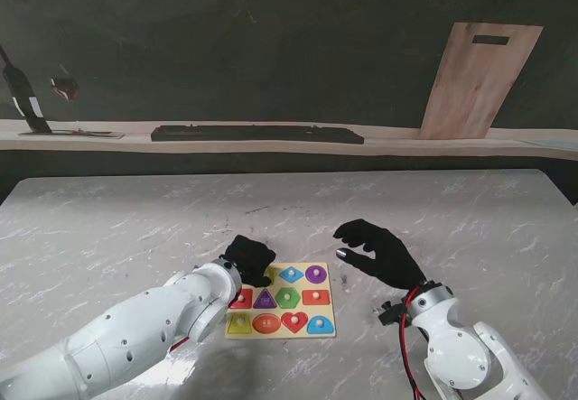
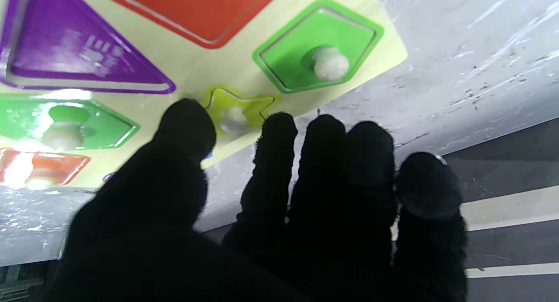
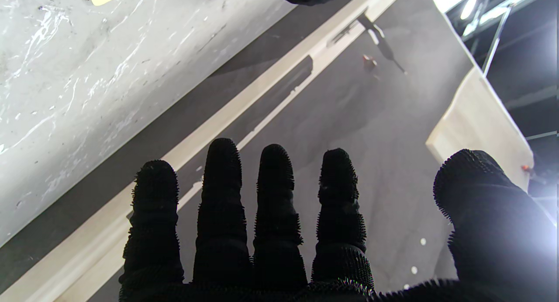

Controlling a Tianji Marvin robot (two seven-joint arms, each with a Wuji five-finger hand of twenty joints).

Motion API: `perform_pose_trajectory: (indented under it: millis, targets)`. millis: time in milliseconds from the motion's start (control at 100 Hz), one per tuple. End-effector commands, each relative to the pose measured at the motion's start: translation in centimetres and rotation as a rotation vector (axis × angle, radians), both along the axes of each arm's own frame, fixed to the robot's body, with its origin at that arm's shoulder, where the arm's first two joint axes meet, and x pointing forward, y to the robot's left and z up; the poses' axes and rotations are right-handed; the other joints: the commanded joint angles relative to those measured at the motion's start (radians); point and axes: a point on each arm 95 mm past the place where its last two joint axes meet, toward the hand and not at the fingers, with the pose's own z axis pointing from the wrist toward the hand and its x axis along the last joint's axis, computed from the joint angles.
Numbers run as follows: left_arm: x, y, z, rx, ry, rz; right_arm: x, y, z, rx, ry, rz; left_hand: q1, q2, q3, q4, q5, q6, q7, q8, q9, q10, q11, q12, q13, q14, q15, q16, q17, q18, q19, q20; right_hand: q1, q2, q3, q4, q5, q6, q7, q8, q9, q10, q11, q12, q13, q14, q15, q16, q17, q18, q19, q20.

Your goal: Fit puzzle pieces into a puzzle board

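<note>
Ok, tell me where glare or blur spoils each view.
Left wrist view: glare washes out the orange piece and part of the green piece; the purple triangle is soft, and the left hand is featureless black. Right wrist view: a bright flare whitens the edge beside the right hand. Stand view: evenly lit, puzzle board sharp.

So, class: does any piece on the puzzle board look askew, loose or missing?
Nothing stands out. On the puzzle board every visible recess holds its coloured piece, lying flush. The left hand covers the far left corner; its wrist view shows the yellow-green star seated there. The right hand hovers beside the board, open.
</note>
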Motion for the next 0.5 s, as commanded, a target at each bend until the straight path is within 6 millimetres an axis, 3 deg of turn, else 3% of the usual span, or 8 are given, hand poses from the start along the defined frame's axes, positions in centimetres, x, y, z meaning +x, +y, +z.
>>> perform_pose_trajectory:
  millis: [0,170,330,360,490]
  targets:
    - [-0.1,0.2,0.0,0.0,0.0,0.001,-0.3,0.3,0.0,0.005,0.001,0.008,-0.042,0.026,-0.027,0.016,-0.022,0.027,-0.022,0.027,-0.024,0.017,0.005,-0.001,-0.009,-0.046,-0.009,0.016,-0.009,0.039,0.0,0.009,0.033,0.025,-0.014,0.014,0.027,-0.014,0.017,0.007,0.022,-0.022,0.007,0.01,0.003,-0.021,0.013,0.005,-0.012,-0.013,0.015,0.01]
    - [-0.1,0.4,0.1,-0.004,-0.013,0.006,-0.3,0.3,0.0,0.006,0.001,0.01,-0.08,0.048,-0.053,0.024,-0.049,0.033,-0.059,0.041,-0.041,0.015,0.003,0.001,-0.016,-0.045,-0.012,0.016,-0.013,0.039,-0.003,0.008,0.033,0.025,-0.014,0.014,0.027,-0.014,0.017,0.007,0.022,-0.021,0.006,0.01,0.003,-0.021,0.014,0.005,-0.012,-0.013,0.015,0.01]
    - [-0.1,0.6,0.6,-0.031,-0.043,0.01,-0.3,0.4,0.0,0.008,0.001,0.011,-0.063,0.113,-0.209,0.034,-0.081,0.038,-0.179,0.029,-0.075,0.017,-0.015,0.0,-0.03,-0.043,-0.024,0.016,-0.023,0.032,-0.01,0.008,0.032,0.025,-0.014,0.014,0.028,-0.013,0.017,0.007,0.022,-0.02,0.006,0.01,0.004,-0.022,0.013,0.005,-0.012,-0.013,0.015,0.01]
    - [-0.1,0.7,0.8,-0.042,-0.046,0.015,-0.3,0.4,0.0,0.008,0.001,0.011,-0.027,0.145,-0.304,0.041,-0.091,0.039,-0.195,0.009,-0.086,0.02,-0.02,-0.005,-0.035,-0.044,-0.029,0.018,-0.028,0.029,-0.013,0.007,0.032,0.024,-0.014,0.014,0.029,-0.013,0.017,0.007,0.023,-0.02,0.007,0.01,0.004,-0.021,0.014,0.005,-0.012,-0.013,0.015,0.01]
    - [-0.3,0.9,1.5,-0.099,-0.052,0.021,-0.3,0.4,0.0,0.01,0.002,0.013,-0.017,0.169,-0.34,0.046,-0.128,0.035,-0.262,-0.027,-0.137,0.018,-0.053,-0.021,-0.085,-0.038,-0.056,0.018,-0.078,0.024,-0.051,-0.002,0.031,0.025,-0.014,0.014,0.028,-0.013,0.017,0.007,0.024,-0.021,0.008,0.01,0.004,-0.021,0.014,0.005,-0.012,-0.013,0.016,0.01]
